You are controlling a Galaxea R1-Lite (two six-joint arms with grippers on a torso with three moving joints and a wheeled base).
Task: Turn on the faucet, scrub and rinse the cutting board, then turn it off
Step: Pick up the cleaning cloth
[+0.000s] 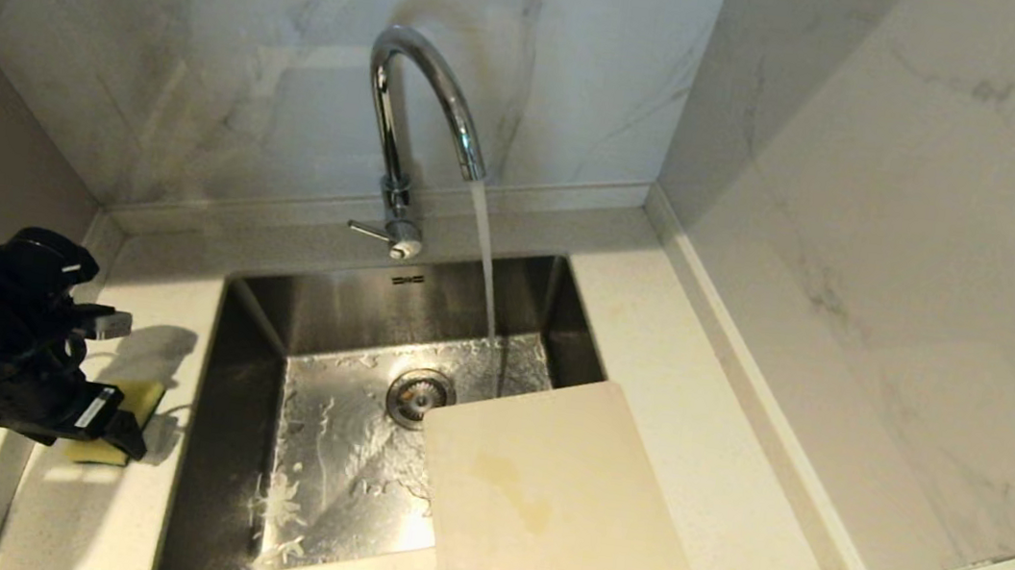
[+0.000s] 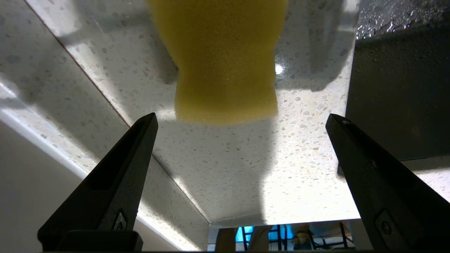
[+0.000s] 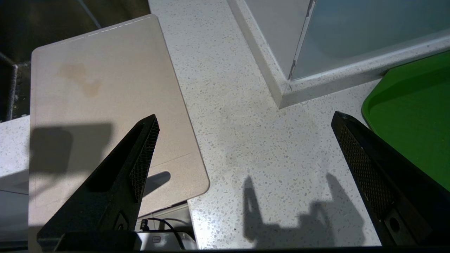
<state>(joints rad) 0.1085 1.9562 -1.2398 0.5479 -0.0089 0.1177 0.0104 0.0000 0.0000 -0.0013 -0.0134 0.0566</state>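
Cream cutting board (image 1: pixel 557 514) (yellowish stain), chrome faucet (image 1: pixel 413 109), yellow sponge (image 2: pixel 225 59), speckled white counter (image 3: pixel 267 147).

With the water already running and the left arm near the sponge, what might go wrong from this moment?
1. The left claw is open above the sponge, which lies close to the sink edge; a poor grasp may push it in.
2. The cutting board rests partly over the sink corner; scrubbing pressure could tip or slide it.
3. The faucet stream lands beside the board, not on it, so water runs unused and may splash.
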